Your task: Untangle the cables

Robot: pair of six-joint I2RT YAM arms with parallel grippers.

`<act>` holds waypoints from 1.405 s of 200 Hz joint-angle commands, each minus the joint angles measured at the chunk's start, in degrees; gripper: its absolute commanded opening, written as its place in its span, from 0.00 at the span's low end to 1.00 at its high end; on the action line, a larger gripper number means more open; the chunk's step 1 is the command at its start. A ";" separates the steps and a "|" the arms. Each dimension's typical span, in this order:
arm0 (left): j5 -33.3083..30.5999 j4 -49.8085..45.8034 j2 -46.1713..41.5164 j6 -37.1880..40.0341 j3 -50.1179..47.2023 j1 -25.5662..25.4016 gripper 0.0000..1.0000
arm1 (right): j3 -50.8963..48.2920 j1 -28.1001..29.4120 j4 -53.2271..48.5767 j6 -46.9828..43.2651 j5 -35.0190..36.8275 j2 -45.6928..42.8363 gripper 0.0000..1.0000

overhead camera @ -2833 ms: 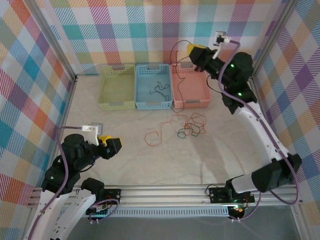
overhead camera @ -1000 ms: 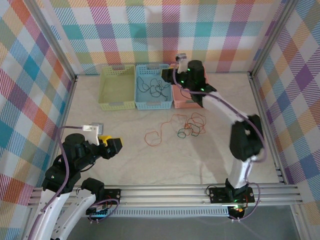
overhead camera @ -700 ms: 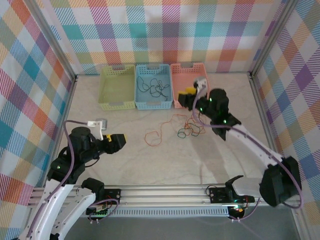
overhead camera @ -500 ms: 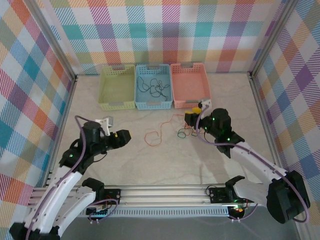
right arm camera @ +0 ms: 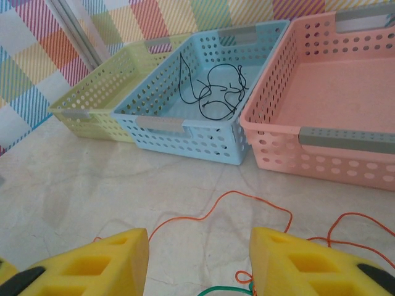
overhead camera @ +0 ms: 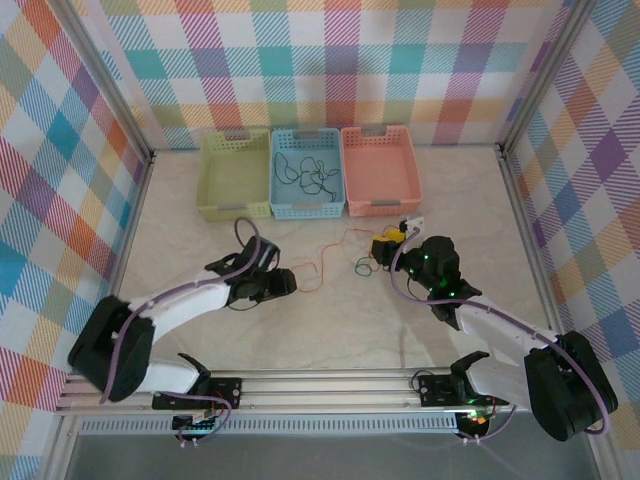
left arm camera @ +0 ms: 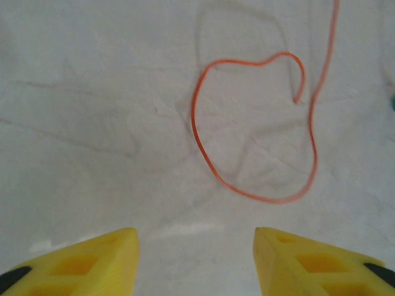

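Hovering over the table (left arm camera: 92, 123), the left gripper (left arm camera: 195, 250) and right gripper (right arm camera: 199, 256) stand half-open, empty; an orange cable (left arm camera: 193, 120) loops just ahead, a black cable (right arm camera: 213, 100) lies in the blue basket (right arm camera: 191, 140).

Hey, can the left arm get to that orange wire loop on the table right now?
Probably yes. The left arm's fingers stand apart just short of the orange wire loop, which lies flat on the table with nothing between them and it.
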 commanded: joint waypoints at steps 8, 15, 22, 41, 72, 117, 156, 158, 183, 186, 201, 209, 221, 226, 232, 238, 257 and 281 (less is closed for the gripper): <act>-5.88 -3.59 6.25 0.42 7.55 -2.31 0.49 | -0.08 0.42 3.11 0.08 1.43 -0.36 0.47; -6.37 -4.58 7.44 0.39 8.96 -2.60 0.49 | -0.14 0.45 3.11 -0.05 1.42 -0.57 0.47; -6.98 -6.11 8.63 0.49 10.56 -3.00 0.49 | -0.24 0.46 2.94 -0.39 1.49 -0.75 0.47; -7.96 -12.80 13.06 0.13 15.65 -3.24 0.49 | -0.15 0.46 2.29 -1.01 2.40 -0.77 0.47; -6.68 -15.70 16.40 0.19 18.22 -3.33 0.47 | 0.22 0.46 1.73 -0.98 1.62 -0.77 0.47; -8.33 -19.04 19.83 -0.17 20.22 -4.12 0.48 | 1.06 0.46 -0.32 -1.33 2.27 -0.85 0.47; -8.51 -20.70 22.13 -0.79 22.48 -4.30 0.47 | 1.21 0.46 -0.57 -1.19 2.24 -0.35 0.48; -8.51 -20.84 22.35 -0.78 22.64 -4.30 0.47 | 1.24 0.46 -0.55 -1.20 2.23 -0.29 0.48; -8.02 -22.22 23.99 -0.61 24.00 -4.46 0.43 | 1.56 0.45 -1.04 -1.15 1.97 -0.24 0.48; -7.98 -22.08 23.99 -0.68 23.98 -4.46 0.43 | 1.56 0.46 -1.09 -1.15 1.97 -0.31 0.48; -7.75 -22.16 24.20 -0.86 23.98 -4.43 0.39 | 1.60 0.46 -1.40 -1.23 2.06 -0.59 0.48; -7.76 -22.31 24.38 -0.80 24.11 -4.48 0.38 | 1.56 0.46 -1.54 -1.33 2.21 -0.76 0.48; -7.60 -22.57 24.80 -0.72 24.41 -4.48 0.36 | 1.56 0.46 -1.77 -1.41 2.49 -0.86 0.48; -7.47 -22.62 24.97 -0.75 24.55 -4.48 0.34 | 1.60 0.46 -1.78 -1.48 2.58 -0.90 0.48; -7.26 -22.71 25.15 -0.64 24.71 -4.48 0.32 | 1.63 0.46 -1.82 -1.42 2.59 -0.90 0.48; -7.12 -22.67 25.33 -0.39 24.85 -4.48 0.31 | 1.69 0.46 -1.91 -1.41 2.50 -0.95 0.48; -6.40 -22.58 25.68 0.02 25.04 -4.48 0.24 | 1.68 0.46 -2.04 -1.41 2.58 -1.04 0.48; -6.85 -21.85 24.77 0.01 24.28 -4.47 0.12 | 1.60 0.46 -1.73 -1.33 2.85 -0.55 0.48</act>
